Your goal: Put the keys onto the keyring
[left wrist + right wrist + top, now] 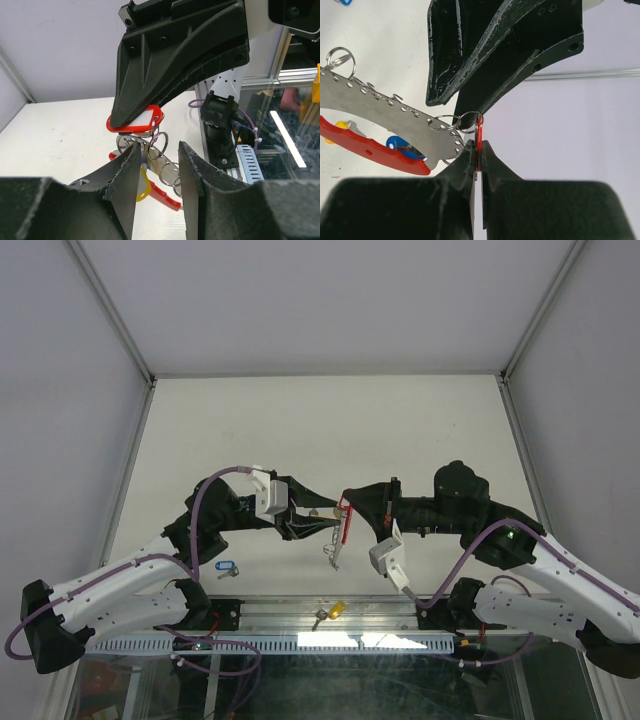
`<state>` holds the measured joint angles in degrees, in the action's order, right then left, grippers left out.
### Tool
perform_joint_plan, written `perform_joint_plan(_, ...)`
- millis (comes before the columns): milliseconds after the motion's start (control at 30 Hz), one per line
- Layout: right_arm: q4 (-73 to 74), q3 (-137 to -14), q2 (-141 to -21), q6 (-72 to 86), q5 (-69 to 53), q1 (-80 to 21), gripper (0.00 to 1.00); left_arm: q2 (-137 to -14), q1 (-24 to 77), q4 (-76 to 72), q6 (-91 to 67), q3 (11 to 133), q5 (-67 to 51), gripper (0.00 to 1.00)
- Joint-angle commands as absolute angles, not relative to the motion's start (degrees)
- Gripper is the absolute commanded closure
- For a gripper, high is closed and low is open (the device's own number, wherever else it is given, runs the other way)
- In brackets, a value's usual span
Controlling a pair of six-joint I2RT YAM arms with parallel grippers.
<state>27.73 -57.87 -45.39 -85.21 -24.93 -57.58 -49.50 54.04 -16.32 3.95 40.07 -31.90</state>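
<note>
Keyring (161,166) seemingly between left jaws.

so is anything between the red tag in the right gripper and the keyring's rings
Nothing visible. The right gripper pinches the red tag, and the tag's loop already seems to touch a ring on the keyring.

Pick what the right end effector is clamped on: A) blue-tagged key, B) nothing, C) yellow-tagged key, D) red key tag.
D: in the right wrist view the right end effector is shut on the thin red key tag, seen edge-on. In the top view the blue-tagged key and the yellow-tagged key lie loose, away from it.
</note>
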Motion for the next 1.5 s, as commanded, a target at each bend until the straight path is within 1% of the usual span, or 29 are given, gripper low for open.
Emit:
perform_joint_plan(0, 23.7, -60.8, -44.9, -85.0, -26.3, -57.7, 1.00, -49.9, 54.4, -18.7, 4.7, 42.5, -33.9, 0.65)
perform_joint_plan(133, 23.6, -60.8, -44.8, -84.8, -26.4, -57.7, 1.00, -50.7, 54.4, -18.7, 4.6, 42.6, -34.4, 0.66)
perform_joint_plan(267, 23.6, -60.7, -44.8, -84.7, -26.4, -57.7, 1.00, -51.0, 54.4, -18.7, 4.6, 42.7, -34.6, 0.71)
perform_joint_plan(600, 23.6, -60.3, -44.5, -84.7, -26.0, -57.7, 1.00, -50.9, 54.4, -18.7, 4.6, 42.7, -34.5, 0.89)
perform_joint_plan(733, 23.6, -60.3, -44.4, -84.6, -25.7, -57.7, 1.00, -50.7, 54.4, -18.7, 4.7, 42.6, -34.3, 0.99)
perform_joint_plan(767, 23.6, -60.3, -44.4, -84.7, -25.5, -57.7, 1.00, -50.7, 54.4, -18.6, 4.7, 42.6, -34.2, 1.00)
perform_joint_plan(1167, 25.6, -59.2, -42.1, -84.8, -21.8, -57.7, 1.00, -48.2, 54.4, -18.3, 3.9, 41.8, -29.5, 1.00)
perform_joint_plan(1467, 28.1, -57.9, -40.5, -84.1, -19.7, -57.7, 1.00, -48.0, 54.4, -18.3, 3.4, 42.5, -28.9, 1.00)
